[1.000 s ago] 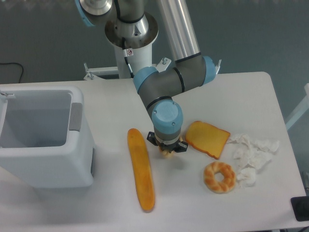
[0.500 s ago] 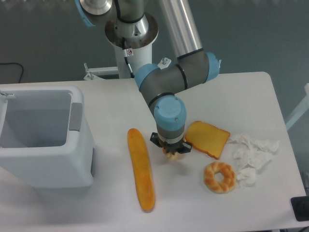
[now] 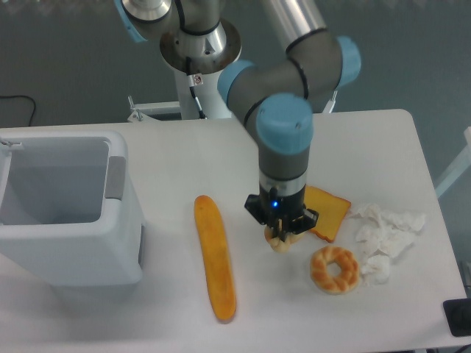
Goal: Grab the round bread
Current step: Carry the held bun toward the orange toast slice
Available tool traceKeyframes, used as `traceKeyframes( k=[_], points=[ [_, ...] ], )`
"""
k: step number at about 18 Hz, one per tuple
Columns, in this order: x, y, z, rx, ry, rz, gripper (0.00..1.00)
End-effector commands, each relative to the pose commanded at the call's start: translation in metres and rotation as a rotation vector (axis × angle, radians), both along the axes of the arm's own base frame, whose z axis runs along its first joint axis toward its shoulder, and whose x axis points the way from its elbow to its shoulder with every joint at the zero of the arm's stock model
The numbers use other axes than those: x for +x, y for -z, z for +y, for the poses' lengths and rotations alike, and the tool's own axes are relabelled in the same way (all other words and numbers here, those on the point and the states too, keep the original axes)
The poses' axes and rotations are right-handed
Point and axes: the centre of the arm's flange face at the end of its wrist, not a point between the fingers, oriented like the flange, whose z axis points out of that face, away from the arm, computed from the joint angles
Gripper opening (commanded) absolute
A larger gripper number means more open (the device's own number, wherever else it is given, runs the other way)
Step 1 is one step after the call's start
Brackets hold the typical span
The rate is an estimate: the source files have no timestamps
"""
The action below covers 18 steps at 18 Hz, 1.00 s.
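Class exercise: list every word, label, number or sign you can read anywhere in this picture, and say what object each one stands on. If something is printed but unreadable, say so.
No text in the picture can be read.
Small white sticker with a red mark on the robot's base column: too small to read.
Blue light on the wrist above the hand: a lamp, not a sign.
The white bin, the breads and the table carry no visible print.

Arm [image 3: 283,140] reaching straight down, wrist vertical, jaws closed on something small
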Motion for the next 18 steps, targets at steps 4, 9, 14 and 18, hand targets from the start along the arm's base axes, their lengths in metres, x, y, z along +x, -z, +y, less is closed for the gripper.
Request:
traceKeyframes(
  k=[4, 9, 14, 18],
  points=[
    [0.0, -0.026, -0.015, 0.012, 0.025, 0.018, 0.0],
    [0.005, -0.028, -0.016, 0.006, 0.028, 0.0, 0.0],
    [0.011, -0.04, -0.024, 0.035, 0.026, -0.003, 0.0],
    [0.012, -0.039, -0.024, 0.04, 0.026, -0.008, 0.0]
  ],
)
